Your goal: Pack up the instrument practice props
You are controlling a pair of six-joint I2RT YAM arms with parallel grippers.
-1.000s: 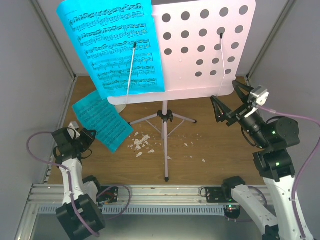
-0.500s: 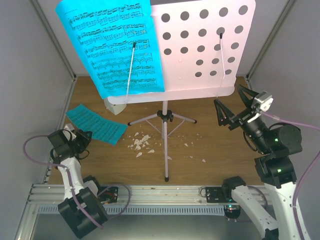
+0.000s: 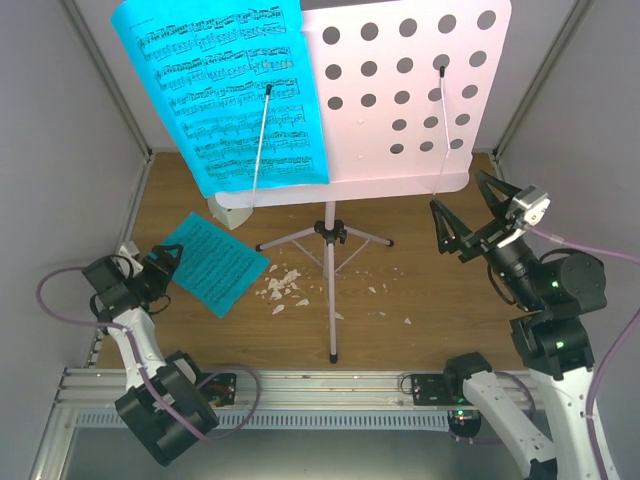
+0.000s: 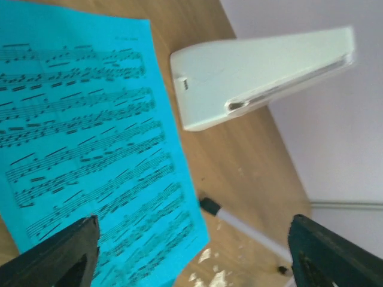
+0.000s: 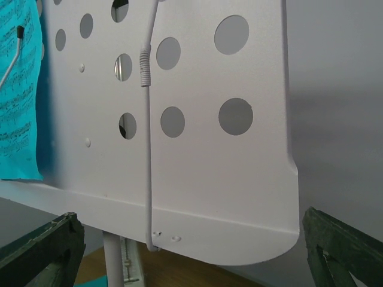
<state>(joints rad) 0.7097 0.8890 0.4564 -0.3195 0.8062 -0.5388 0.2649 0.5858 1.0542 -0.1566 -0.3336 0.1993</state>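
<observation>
My left gripper (image 4: 192, 242) and right gripper (image 5: 191, 239) both gape open; thin cyan sheet (image 4: 90, 137) lies flat near smooth white wedge metronome (image 4: 257, 78).

A cyan sheet-music page (image 4: 84, 149) lies on the wooden table (image 4: 251, 161) beside the white metronome (image 4: 257, 75) (crumbs (image 4: 206, 255) nearby).

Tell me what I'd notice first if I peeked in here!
Probably the bright cyan sheet of music held on the left half of the big pale music stand, which fills the top of the overhead view. A second cyan sheet lies flat on the wooden table at the left, near a small white metronome. White crumbs are scattered by the stand's legs.
</observation>
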